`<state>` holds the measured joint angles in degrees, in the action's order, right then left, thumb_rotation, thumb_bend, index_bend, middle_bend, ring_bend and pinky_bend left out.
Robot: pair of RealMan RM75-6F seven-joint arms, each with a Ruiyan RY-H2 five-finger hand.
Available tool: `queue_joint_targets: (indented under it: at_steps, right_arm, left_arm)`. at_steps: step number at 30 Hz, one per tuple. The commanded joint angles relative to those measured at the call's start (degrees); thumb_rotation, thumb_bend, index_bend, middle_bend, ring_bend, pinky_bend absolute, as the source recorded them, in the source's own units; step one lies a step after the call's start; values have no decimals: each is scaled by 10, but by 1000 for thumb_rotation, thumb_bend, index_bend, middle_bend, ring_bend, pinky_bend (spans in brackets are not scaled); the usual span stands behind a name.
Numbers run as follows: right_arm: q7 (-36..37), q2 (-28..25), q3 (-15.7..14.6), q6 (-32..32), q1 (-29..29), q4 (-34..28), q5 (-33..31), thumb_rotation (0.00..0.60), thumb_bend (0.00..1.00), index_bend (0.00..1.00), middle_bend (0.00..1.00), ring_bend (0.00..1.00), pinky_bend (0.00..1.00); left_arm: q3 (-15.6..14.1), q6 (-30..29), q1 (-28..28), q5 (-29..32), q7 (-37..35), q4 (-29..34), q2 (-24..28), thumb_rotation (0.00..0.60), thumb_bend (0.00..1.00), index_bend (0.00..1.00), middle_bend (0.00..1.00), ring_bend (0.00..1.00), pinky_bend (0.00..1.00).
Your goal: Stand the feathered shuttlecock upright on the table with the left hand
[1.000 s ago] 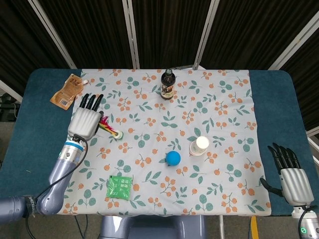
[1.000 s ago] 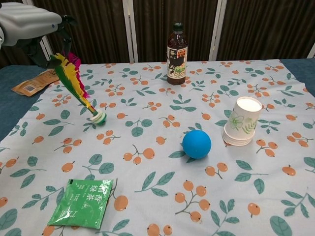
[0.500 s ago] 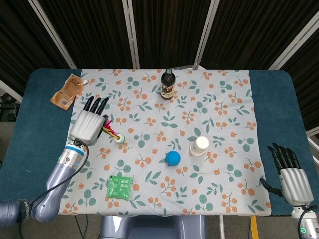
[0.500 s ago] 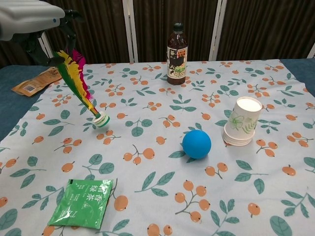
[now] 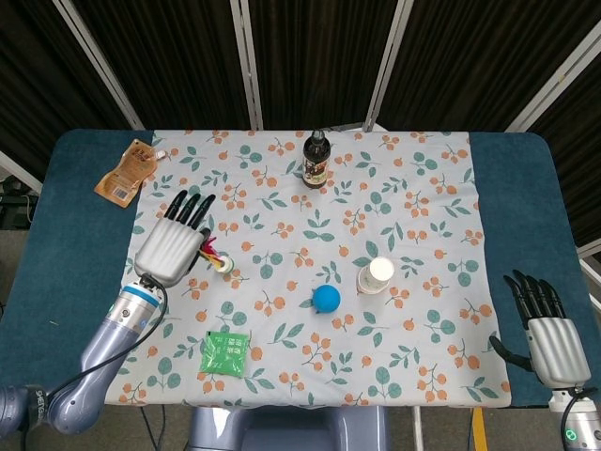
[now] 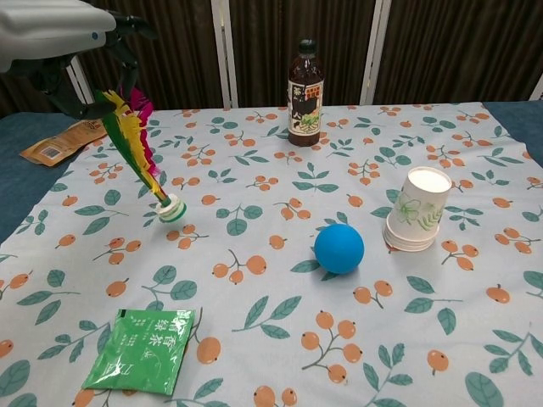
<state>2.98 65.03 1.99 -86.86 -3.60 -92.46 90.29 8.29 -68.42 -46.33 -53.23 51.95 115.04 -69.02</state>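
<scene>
Shuttlecock [image 6: 144, 161] sits on the left part of the floral cloth [image 5: 394, 216], white-and-green base down on the cloth, feathers leaning up and to the left, so it's tilted, not plumb. Your left hand [image 5: 171, 246] is over the feather end; in the chest view [image 6: 51, 30] its dark fingers [image 6: 127, 47] curl around the top of the feathers, so it reads as holding the shuttlecock by the feathers, though the exact contact is hidden under the hand. From the head view you only see the base [image 5: 223, 266] and a bit of red and yellow feather poking out beside the thumb. Your right hand [image 5: 545, 329] is at the near right corner of the counter [image 5: 521, 197], off the cloth, fingers straight and slightly apart, holding nothing; chest view doesn't show it. Rest of the layout: brown bottle [image 6: 305, 95] upright at the far middle of the cloth, paper cups [image 6: 416, 209] stacked mouth-down on the right, blue ball [image 6: 338, 248] just left of the cups and apart from them, green packet [image 6: 142, 349] flat near the front-left edge, orange pouch [image 5: 124, 172] on the blue counter just past the far-left corner of the cloth. Shuttlecock is well apart from the ball, nearest neighbour is the green packet toward the front.
</scene>
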Motion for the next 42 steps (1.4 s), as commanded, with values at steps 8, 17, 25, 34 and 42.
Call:
queue_joint_targets:
  at_steps: [8,17,25,34,42]
  right_arm:
    - [0,0,0,1,0,0,-1,600,148,37,0,0,0]
    - [-1,0,0,1,0,0,0,600,148,37,0,0,0]
    - [-1,0,0,1,0,1,0,600,147,37,0,0,0]
    - [-1,0,0,1,0,1,0,600,149,37,0,0,0]
    - [0,-1,0,1,-1,2,0,600,148,37,0,0,0]
  left_arm:
    - [-26,9,2,-31,-7,19,5,600,486,662,22,0,0]
    - [-37,11,1,-43,-4,25,-6,600,486,643,17,0,0]
    - [-44,11,-1,-47,0,24,-14,600,466,480,0,0,0]
    - [-25,-11,4,-76,-32,27,-18,600,413,252,0,0,0]
    - [-33,-72,54,-135,-80,67,14,600,346,213,0,0,0]
